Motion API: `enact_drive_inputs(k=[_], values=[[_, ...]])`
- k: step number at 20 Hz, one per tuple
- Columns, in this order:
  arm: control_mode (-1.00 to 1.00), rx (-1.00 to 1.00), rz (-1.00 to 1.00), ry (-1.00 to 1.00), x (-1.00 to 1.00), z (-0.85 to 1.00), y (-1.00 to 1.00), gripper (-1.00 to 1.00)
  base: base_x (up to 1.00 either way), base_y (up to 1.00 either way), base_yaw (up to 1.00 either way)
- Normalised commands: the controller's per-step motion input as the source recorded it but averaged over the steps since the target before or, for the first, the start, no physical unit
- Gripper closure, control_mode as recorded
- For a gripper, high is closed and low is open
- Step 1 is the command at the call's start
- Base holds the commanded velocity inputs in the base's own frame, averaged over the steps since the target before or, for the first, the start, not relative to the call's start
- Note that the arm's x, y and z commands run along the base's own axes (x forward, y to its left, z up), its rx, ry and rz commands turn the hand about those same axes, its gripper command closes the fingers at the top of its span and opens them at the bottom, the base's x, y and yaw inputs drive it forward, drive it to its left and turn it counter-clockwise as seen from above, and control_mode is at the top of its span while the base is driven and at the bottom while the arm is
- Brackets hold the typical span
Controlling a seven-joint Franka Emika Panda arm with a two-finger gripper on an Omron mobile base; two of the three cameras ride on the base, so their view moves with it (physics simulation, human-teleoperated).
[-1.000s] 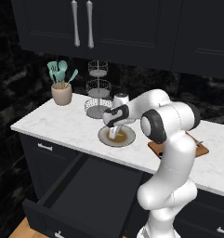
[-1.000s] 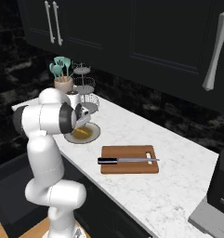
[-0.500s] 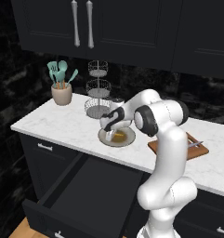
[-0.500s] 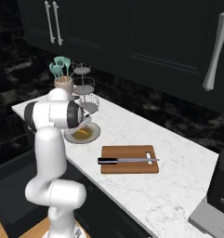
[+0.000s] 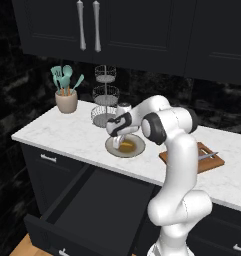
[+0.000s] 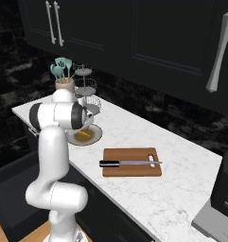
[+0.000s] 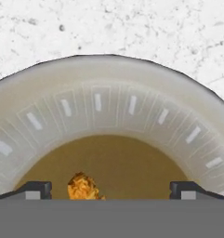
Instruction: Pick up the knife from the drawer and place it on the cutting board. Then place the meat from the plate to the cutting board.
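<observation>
One small piece of meat (image 7: 83, 187) lies in the brown centre of the plate (image 7: 108, 102), and in my hand view it sits between my two fingertips (image 7: 35, 189), nearer the left one and touching neither. My gripper (image 7: 108, 190) is spread wide over the plate, holding nothing. From the left base view the gripper (image 5: 120, 137) hangs low over the plate (image 5: 135, 150), with the orange-brown meat (image 5: 126, 146) just under it. The plate (image 6: 94, 136) rests on the white counter (image 6: 181, 175), close to its front edge. The knife (image 6: 129, 163) already lies flat along the cutting board (image 6: 132, 162), black handle toward the plate; board and plate are near each other but apart. Below the counter the drawer (image 5: 87, 207) stands pulled out, its inside dark. Behind the plate stands a wire basket stand (image 5: 104, 97), and farther left a pot of teal utensils (image 5: 66, 93).
</observation>
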Motion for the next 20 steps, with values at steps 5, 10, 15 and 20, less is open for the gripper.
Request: enact_drive_inputs(k=[5,10,15,20], values=[[-1.00,0.00,-0.02,0.00,-0.11,-0.56,0.00,1.00,0.00,0.00,0.00],[-1.00,0.00,-0.02,0.00,-0.38,-0.32,0.00,1.00,0.00,0.00,0.00],[-1.00,0.00,-0.03,-0.03,-0.52,-0.05,0.00,1.00,0.00,0.00,0.00],[-1.00,0.06,0.04,-0.02,-0.16,0.46,-0.44,1.00,0.00,0.00,0.00]])
